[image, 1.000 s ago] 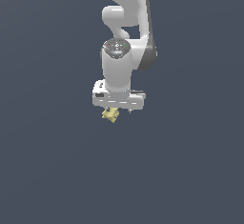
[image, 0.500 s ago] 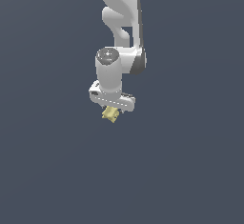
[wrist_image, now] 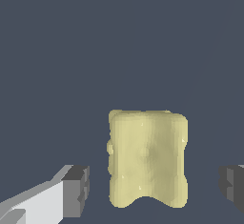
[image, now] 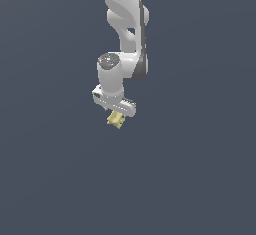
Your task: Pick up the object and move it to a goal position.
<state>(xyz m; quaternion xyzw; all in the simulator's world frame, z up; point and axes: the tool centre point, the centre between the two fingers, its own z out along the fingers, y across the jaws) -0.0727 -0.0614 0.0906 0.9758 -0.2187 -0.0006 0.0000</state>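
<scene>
Gripper (image: 116,113) fingers stand apart from the object (image: 115,120) on both sides, gripping nothing; closing off-centre could knock it away

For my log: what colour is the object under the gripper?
Pale yellow object, plain, no pattern; clearest in the wrist view.

The object (image: 116,120) sits directly below the gripper (image: 115,115), between its fingers (wrist_image: 76,191), with gaps either side.
</scene>
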